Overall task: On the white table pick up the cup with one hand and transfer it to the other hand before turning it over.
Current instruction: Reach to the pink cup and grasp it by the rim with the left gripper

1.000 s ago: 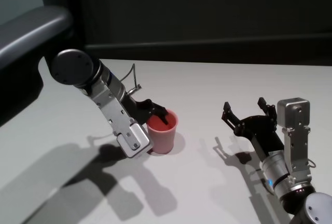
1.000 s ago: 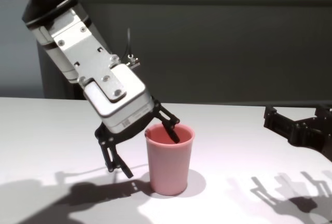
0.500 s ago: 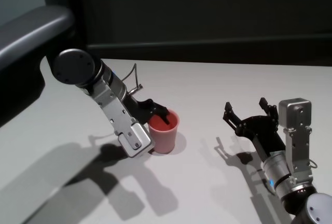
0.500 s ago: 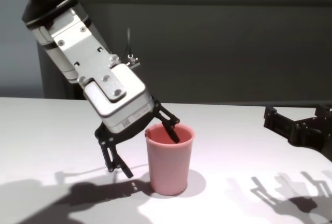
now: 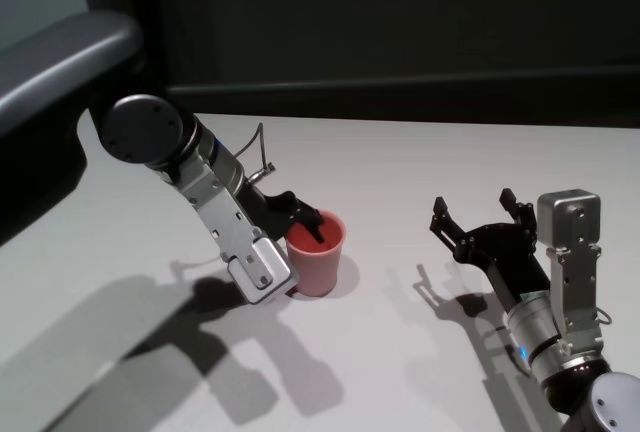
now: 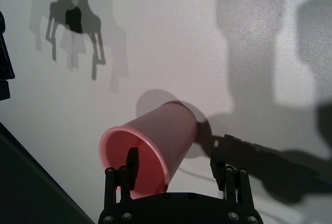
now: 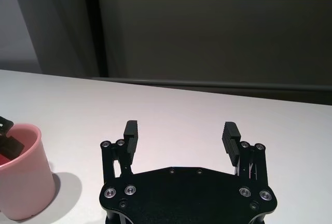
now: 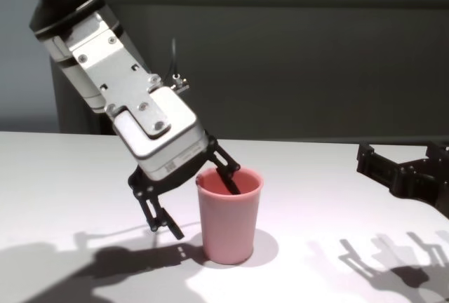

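The pink cup point(image 5: 318, 264) stands upright, mouth up, on the white table point(image 5: 420, 162). My left gripper point(image 5: 300, 252) reaches down over its rim from the left. It is open, with one finger inside the cup point(image 8: 228, 222) and the other outside, a little apart from the wall. The left wrist view shows the same straddle of the cup point(image 6: 161, 141). My right gripper point(image 5: 472, 207) hovers open and empty over the table to the cup's right. Its wrist view catches the cup point(image 7: 21, 177) at the edge.
A dark wall point(image 5: 400, 32) runs behind the table's far edge. A large dark-grey rounded body point(image 5: 60, 62) juts in at the upper left. Arm shadows lie across the table in front of the cup.
The left gripper's fingers have drawn slightly closer around the cup wall. The cup and the right arm have barely moved.
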`<control>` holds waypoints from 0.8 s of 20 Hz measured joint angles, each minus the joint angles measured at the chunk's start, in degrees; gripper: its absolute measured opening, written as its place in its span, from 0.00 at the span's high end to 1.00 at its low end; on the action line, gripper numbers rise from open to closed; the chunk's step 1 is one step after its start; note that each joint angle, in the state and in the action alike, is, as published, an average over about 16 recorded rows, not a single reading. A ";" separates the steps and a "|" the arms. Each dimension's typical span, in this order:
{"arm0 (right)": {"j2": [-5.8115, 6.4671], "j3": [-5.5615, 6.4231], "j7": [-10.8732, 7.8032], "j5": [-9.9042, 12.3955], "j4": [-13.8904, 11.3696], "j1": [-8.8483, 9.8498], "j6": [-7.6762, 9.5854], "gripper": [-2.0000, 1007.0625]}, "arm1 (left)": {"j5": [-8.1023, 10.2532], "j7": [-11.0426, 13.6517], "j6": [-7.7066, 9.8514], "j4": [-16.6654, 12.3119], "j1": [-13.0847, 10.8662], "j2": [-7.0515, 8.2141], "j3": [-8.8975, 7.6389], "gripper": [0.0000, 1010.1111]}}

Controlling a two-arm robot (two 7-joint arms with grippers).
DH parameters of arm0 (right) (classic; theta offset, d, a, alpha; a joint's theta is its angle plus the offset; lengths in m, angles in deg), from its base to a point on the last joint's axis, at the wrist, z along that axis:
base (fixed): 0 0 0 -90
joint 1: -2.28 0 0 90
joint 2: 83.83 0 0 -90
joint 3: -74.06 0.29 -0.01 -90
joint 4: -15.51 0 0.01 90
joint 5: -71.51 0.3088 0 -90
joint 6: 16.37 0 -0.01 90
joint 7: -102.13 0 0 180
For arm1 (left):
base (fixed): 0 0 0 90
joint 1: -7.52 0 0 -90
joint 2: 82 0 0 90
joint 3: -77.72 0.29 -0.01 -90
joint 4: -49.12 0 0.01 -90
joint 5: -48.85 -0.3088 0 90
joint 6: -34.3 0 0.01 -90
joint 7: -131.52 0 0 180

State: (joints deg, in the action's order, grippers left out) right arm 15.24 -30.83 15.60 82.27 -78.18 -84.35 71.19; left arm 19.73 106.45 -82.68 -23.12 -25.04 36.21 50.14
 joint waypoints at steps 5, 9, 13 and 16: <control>0.00 0.00 0.00 0.00 0.00 0.00 0.00 0.01 | 0.01 0.00 -0.01 0.02 -0.02 0.00 -0.03 0.23; 0.00 0.00 0.00 0.00 0.00 0.00 0.00 0.01 | 0.02 0.00 -0.01 0.04 -0.04 0.00 -0.04 0.36; 0.00 0.00 0.00 0.00 0.00 0.00 0.00 0.00 | 0.03 0.00 -0.02 0.05 -0.05 0.00 -0.06 0.50; 0.00 0.00 0.00 0.00 0.00 0.00 0.00 0.00 | 0.03 0.00 -0.03 0.06 -0.06 0.00 -0.07 0.60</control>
State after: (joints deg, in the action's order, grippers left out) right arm 15.24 -30.83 15.60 82.27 -78.18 -84.35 71.19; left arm 19.76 106.45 -82.71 -23.06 -25.11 36.21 50.07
